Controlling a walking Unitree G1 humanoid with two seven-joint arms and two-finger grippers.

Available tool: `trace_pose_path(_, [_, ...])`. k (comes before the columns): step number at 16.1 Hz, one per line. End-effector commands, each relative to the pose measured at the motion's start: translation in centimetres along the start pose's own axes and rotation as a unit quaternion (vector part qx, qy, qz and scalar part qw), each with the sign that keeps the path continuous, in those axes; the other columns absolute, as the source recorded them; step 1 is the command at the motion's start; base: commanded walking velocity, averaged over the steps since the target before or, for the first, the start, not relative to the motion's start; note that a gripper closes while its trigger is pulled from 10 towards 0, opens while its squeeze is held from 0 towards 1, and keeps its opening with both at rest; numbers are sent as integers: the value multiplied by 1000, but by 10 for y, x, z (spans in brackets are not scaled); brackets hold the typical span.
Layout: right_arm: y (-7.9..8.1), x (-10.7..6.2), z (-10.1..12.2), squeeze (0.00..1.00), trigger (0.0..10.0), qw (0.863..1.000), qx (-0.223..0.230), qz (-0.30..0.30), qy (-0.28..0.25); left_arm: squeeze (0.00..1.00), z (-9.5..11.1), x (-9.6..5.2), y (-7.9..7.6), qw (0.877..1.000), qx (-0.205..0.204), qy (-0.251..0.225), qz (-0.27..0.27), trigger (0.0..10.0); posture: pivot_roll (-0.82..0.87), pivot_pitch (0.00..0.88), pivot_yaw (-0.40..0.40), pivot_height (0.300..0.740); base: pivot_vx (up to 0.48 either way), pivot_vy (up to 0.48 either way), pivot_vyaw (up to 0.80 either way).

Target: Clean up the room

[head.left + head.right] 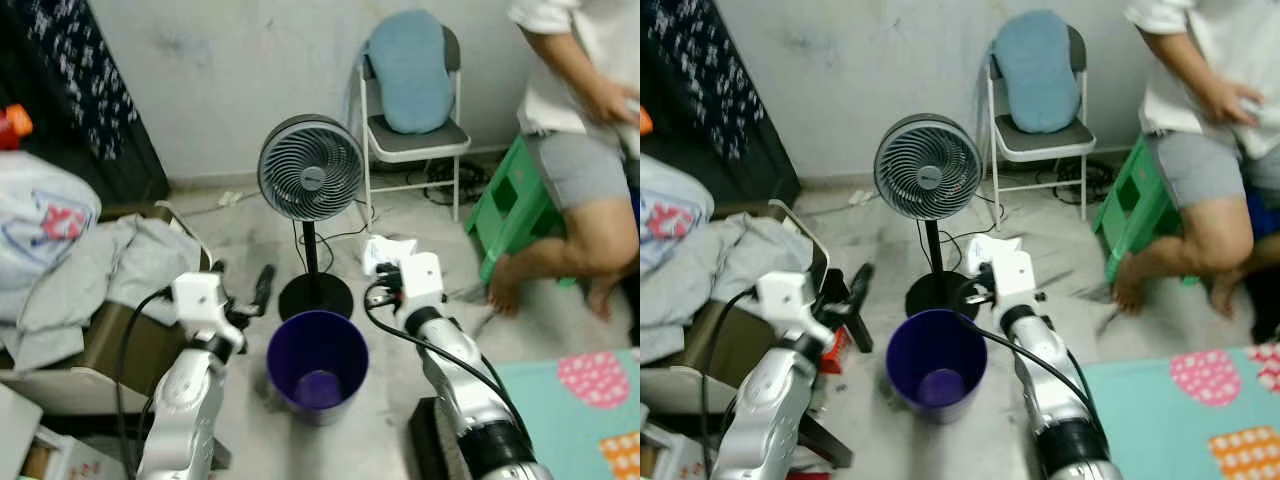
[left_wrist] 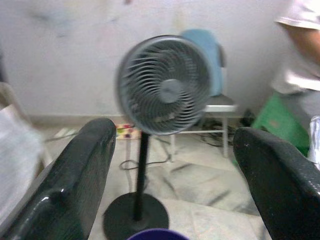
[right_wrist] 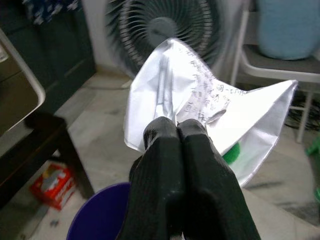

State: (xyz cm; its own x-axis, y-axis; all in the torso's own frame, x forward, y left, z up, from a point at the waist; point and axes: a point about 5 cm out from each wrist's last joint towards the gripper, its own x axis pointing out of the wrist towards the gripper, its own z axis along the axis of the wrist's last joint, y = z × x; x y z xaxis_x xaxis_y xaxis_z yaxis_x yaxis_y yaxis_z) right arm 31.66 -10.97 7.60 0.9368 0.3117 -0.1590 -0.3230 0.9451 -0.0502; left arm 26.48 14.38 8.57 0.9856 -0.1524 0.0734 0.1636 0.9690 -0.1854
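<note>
A crumpled silver wrapper [image 3: 200, 107] with printed text is pinched between my right gripper's [image 3: 177, 126] shut fingers. It shows as a white crumple [image 1: 386, 252] held above the floor, just right of and beyond the purple bin [image 1: 318, 368]. The bin stands open on the floor between my arms, and its purple rim [image 3: 100, 212] lies below the wrapper. My left gripper [image 2: 175, 134] is open with nothing between its fingers [image 1: 262, 286], raised left of the bin and pointing at the fan.
A grey pedestal fan [image 1: 310, 170] stands right behind the bin. Beyond it are a folding chair with a blue cushion [image 1: 410, 75], floor cables, and a person [image 1: 580, 110] seated on a green stool [image 1: 505, 205]. Clothes [image 1: 90, 270] lie piled at left. A red packet [image 1: 837, 350] lies on the floor.
</note>
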Motion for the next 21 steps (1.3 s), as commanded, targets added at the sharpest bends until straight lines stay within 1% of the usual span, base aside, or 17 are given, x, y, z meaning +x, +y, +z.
trace_pose_path(1, [9,5,0,0,10000,1000,-5,24,4,0,6,-2,4,1000,9,-19,15,10000,-77,0,-12,740,0,0,0])
trace_pose_path(2, [15,8,1,0,10000,999,-2,34,4,0,6,-7,6,999,12,-20,23,10000,-50,0,-21,740,0,0,0])
trace_pose_path(5, [21,11,0,0,10000,999,4,39,4,0,6,-12,10,999,20,-18,30,10000,-32,0,-16,740,0,0,0])
trace_pose_path(8, [21,12,-2,0,10000,999,7,36,4,0,9,-13,14,999,27,-17,26,10000,-35,0,-5,740,0,0,0])
trace_pose_path(12, [18,10,-5,0,10000,1000,2,28,1,0,11,-9,14,999,32,-19,9,10000,-56,0,15,740,0,0,0])
trace_pose_path(13, [16,9,-5,0,10000,1000,-4,27,-1,0,11,-8,13,999,30,-19,6,10000,-61,0,18,740,262,0,0])
trace_pose_path(16, [15,9,-5,0,10000,1000,-3,20,-5,0,10,-7,8,999,27,-16,-5,10000,-69,0,30,740,263,0,192])
trace_pose_path(20, [17,10,-6,0,10000,1000,0,20,-4,0,10,-7,11,999,31,-14,-6,10000,-60,0,30,740,259,0,0])
trace_pose_path(21, [17,10,-6,0,10000,1000,0,21,-5,0,11,-6,12,999,31,-15,-5,10000,-58,0,28,740,0,0,0])
